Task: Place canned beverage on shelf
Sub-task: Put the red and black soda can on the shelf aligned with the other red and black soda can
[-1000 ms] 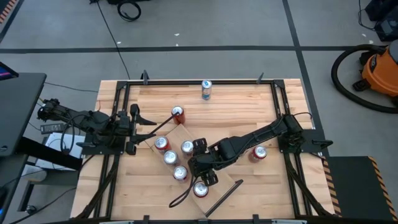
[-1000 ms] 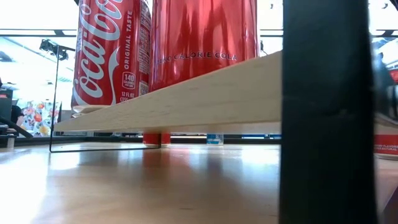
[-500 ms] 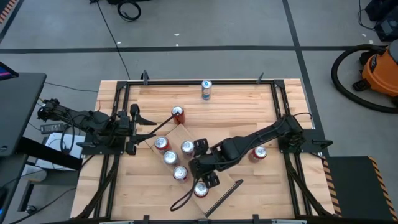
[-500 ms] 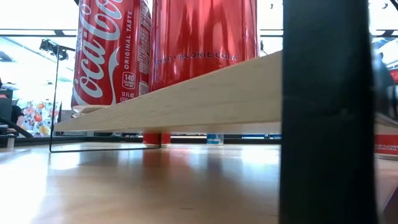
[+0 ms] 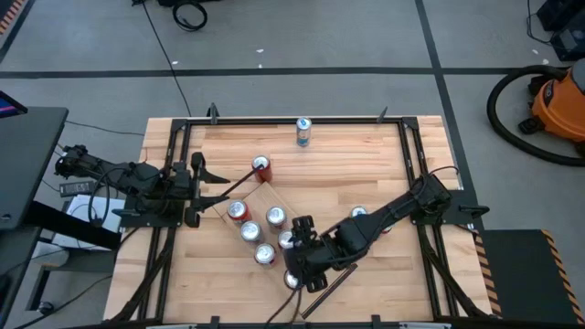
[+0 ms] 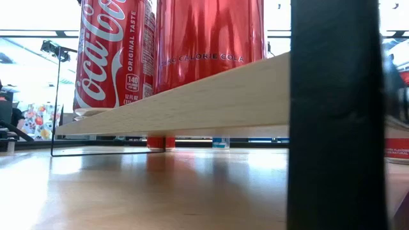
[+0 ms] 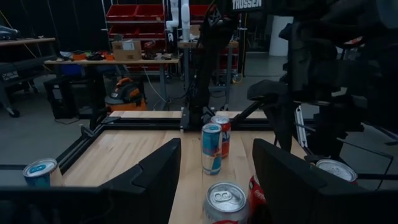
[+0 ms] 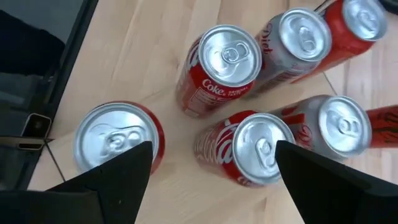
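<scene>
Canned beverages stand in a cluster on the shelf (image 5: 265,195), a pale plank lying diagonally at lower centre of the high view.

High view:
- Right end effector (image 5: 306,265) hovers over the plank's lower end, beside the lowest can (image 5: 292,280).
- Left end effector (image 5: 219,190) waits at the left edge of the surface (image 5: 347,155), near the plank's upper end.
- Loose cans off the shelf: blue can (image 5: 303,132) at top centre, red can (image 5: 262,167) just above the plank, and two half-hidden cans (image 5: 358,215) behind the right arm.

Low view:
- Two red cans stand upright on the plank, at upper left.
- A black rod (image 6: 335,115) fills the right side.

Left wrist view:
- Fingers (image 7: 155,180) stand apart and grip nothing; a can top shows low between them, farther on.

Right wrist view:
- Fingers (image 8: 118,177) are spread wide, looking down on six can tops (all upright, as far as I can tell).
- Nothing is held.

Judgement:
- A placement looks finished, and the step in hand is the empty-handed one between cans.
- The next move calls for lifting clear without nudging neighbours.
- It then calls for reaching to a loose can, likely a half-hidden one, and closing around its body.
</scene>
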{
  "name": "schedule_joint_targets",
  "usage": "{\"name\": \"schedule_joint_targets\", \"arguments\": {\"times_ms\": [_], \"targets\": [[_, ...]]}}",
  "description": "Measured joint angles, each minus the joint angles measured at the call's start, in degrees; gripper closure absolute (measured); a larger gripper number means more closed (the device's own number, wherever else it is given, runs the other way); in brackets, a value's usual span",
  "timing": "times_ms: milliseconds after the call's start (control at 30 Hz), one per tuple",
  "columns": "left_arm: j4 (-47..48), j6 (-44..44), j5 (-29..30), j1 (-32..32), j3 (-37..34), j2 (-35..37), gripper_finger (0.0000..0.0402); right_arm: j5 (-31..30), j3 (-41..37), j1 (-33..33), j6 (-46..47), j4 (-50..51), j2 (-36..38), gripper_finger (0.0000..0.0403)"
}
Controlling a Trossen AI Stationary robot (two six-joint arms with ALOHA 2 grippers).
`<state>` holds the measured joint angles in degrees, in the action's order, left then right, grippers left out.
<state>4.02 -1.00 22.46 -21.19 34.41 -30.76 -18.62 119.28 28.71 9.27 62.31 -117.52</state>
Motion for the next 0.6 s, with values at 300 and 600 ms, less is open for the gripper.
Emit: {"name": "schedule_joint_targets", "arguments": {"times_ms": [300, 600], "targets": [[-0.4, -1.2, 0.0, 0.0, 0.0, 0.0, 0.0191, -4.7, 0.0, 0.8, 13.5, 10.9, 3.5, 0.0054], [-0.4, 0.6, 0.0, 0.0, 0.0, -1.0, 0.0191, -12.9, 0.0, -2.0, 19.5, 21.1, 3.9, 0.0054]]}}
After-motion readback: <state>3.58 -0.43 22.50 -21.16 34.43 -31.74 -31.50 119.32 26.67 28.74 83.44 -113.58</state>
